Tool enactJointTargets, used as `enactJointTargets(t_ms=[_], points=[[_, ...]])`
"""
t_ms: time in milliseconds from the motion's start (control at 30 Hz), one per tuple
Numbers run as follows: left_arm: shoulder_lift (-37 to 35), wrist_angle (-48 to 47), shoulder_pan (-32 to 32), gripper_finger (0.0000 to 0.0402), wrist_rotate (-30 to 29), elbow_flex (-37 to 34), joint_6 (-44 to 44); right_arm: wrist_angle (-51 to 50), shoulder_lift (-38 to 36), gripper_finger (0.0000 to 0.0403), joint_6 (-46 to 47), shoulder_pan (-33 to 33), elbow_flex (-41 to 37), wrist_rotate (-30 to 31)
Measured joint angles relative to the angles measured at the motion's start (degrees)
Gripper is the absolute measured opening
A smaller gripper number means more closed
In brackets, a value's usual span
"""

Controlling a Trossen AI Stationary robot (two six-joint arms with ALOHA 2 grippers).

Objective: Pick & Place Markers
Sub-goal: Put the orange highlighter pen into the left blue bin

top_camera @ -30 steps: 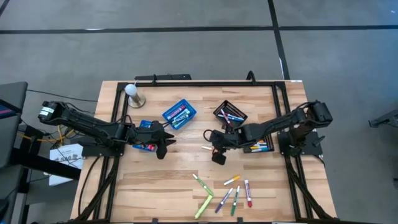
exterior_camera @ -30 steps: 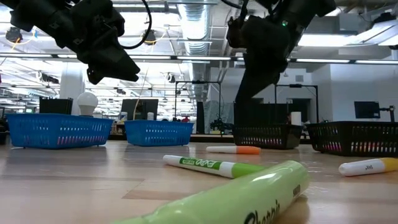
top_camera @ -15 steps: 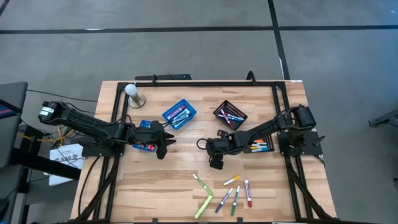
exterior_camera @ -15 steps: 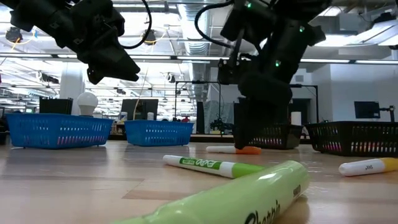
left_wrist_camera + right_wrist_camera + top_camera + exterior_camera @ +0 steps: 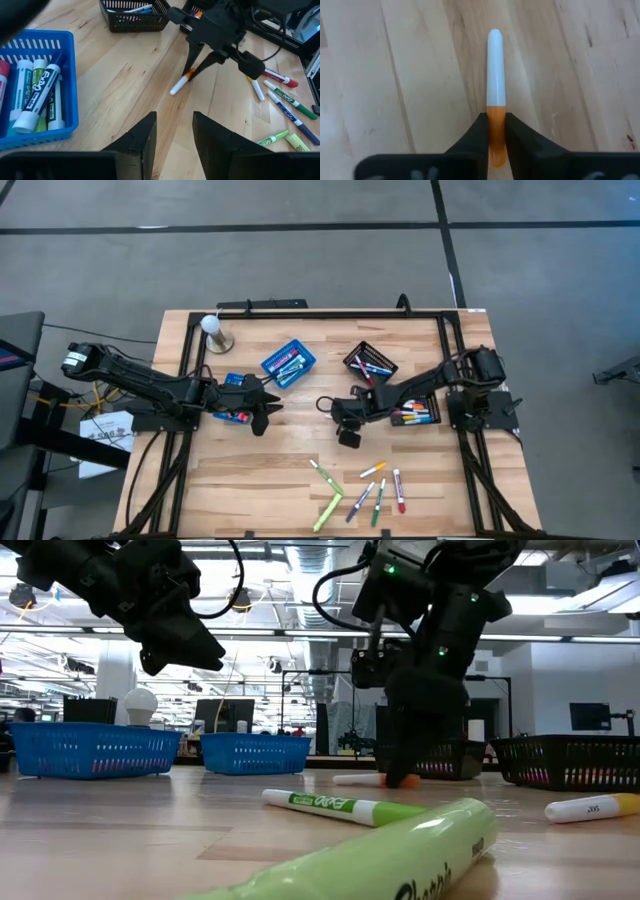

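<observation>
From above, my right gripper [image 5: 334,412] is near the middle of the table [image 5: 260,480], low over a single white and orange marker [image 5: 331,417] that lies apart from the others; only its pale end shows past my fingers here. My left gripper [image 5: 266,412] hangs beside the blue basket [image 5: 237,398] toward the left edge, and more loose markers [image 5: 365,485] lie grouped near the front edge, with another blue basket [image 5: 289,362] and two black mesh baskets [image 5: 370,364] toward the back and the right edge. In the low view, my right gripper [image 5: 403,776] reaches down to the wood exactly at the orange end of that marker [image 5: 362,780], while a big green marker [image 5: 400,860] lies close to the camera. In the left wrist view, my left fingers [image 5: 142,139] stand a little apart with nothing between them, and across the table the right gripper [image 5: 192,75] has its two fingers on both sides of the marker's orange part [image 5: 186,77]. In the right wrist view, my own fingers [image 5: 479,136] are narrow and press against the orange cap of the marker [image 5: 495,90] from both sides; the white body points away from me and lies flat on the wood. I judge this is the grasp step: the marker is pinched but not yet lifted. The next move calls for a straight lift, because I hold it near one end and the long free body may tilt down, and then a carry to one of the baskets.
</observation>
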Motion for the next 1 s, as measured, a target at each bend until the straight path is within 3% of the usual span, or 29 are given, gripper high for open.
enactJointTargets(t_ms=[300,600,733,1000], points=[[0.0,0.0,0.0,0.0121,0.0,0.0,0.0,-9.9,-7.6,0.0039,3.7,0.8,-0.2,-3.0],[0.0,0.0,0.0,0.0121,0.0,0.0,0.0,-35.4,-21.7,0.0027,14.3,4.0,-0.3,4.1],[0.0,0.0,0.0,0.0121,0.0,0.0,0.0,-44.5,-25.8,0.0045,22.1,6.1,-0.8,6.2],[0.0,0.0,0.0,0.0121,0.0,0.0,0.0,-42.2,-30.3,0.0062,33.6,12.2,-11.3,6.4]])
